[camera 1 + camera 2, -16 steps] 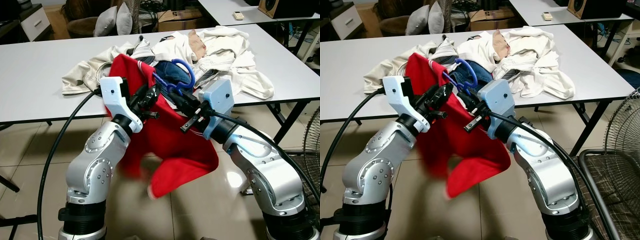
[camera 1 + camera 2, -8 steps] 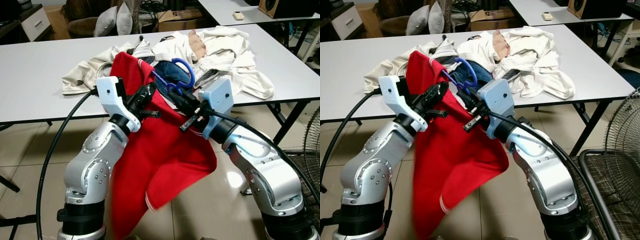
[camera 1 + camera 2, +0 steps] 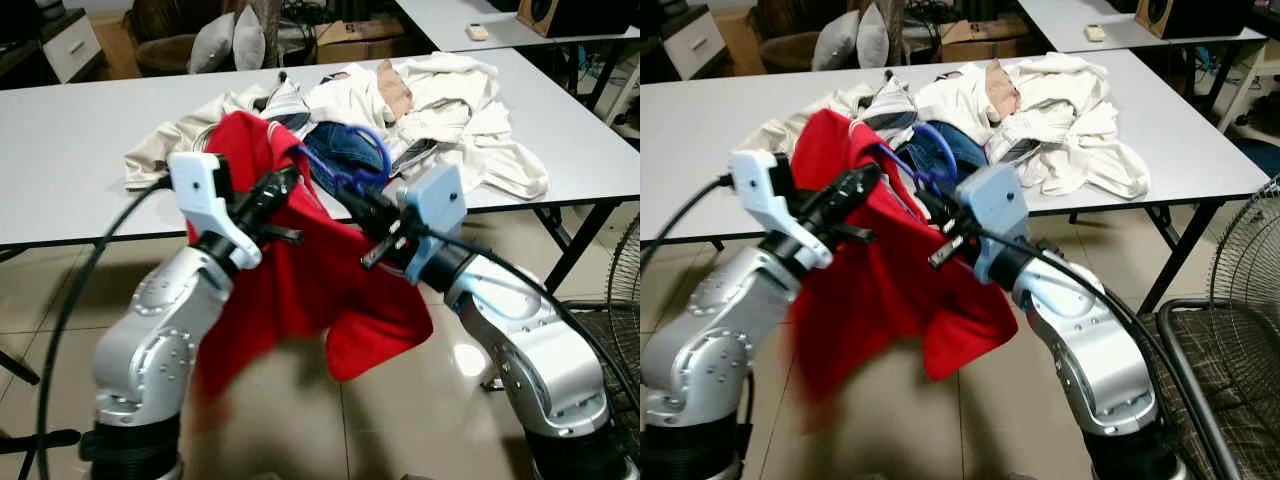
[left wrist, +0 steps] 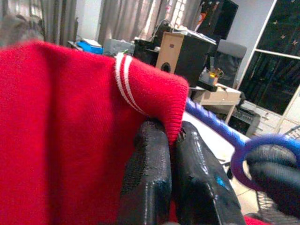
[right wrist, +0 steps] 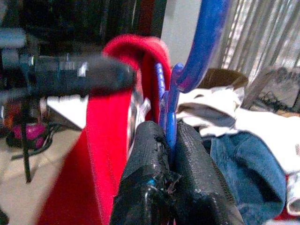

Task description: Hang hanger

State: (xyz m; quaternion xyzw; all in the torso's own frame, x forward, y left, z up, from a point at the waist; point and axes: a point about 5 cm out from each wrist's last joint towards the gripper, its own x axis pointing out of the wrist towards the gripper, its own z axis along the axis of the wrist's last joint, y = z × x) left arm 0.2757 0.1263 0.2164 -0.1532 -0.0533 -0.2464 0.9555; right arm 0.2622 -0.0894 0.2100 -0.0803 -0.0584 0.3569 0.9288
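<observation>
Held up in front of the white table (image 3: 70, 140), between the two arms: a red garment (image 3: 300, 270) and a blue hanger (image 3: 352, 160); hanger hook curling at about 12 o'clock from the right gripper (image 3: 352, 197), just off the table's near edge, in front of the pile of pale clothes (image 3: 450, 100) and the blue denim (image 3: 335, 140).

Right gripper clenched on the hanger; in the right wrist view, black fingers (image 5: 145, 154) pressed together around the blue neck just below the hook, hook rising straight out beyond the tips. Left gripper (image 3: 275, 190) clamped on the garment; in the left wrist view, fingertips (image 4: 150, 140) pinching a ribbed red hem with two white stripes, blue hanger arm passing just beside it.

Key relation, judged: hanger's long axis running roughly 10 to 4 o'clock in the head views, from the red collar region down toward the right gripper; pinched hem lying at about 9 o'clock from the hook, close beside it; left gripper the nearer one to the cloth's opening, right gripper the one fixing the hanger. Most of the red cloth drooping at 6 o'clock below both wrists, lower edge blurred; whether any hanger shoulder already sits inside the garment, impossible to tell.
</observation>
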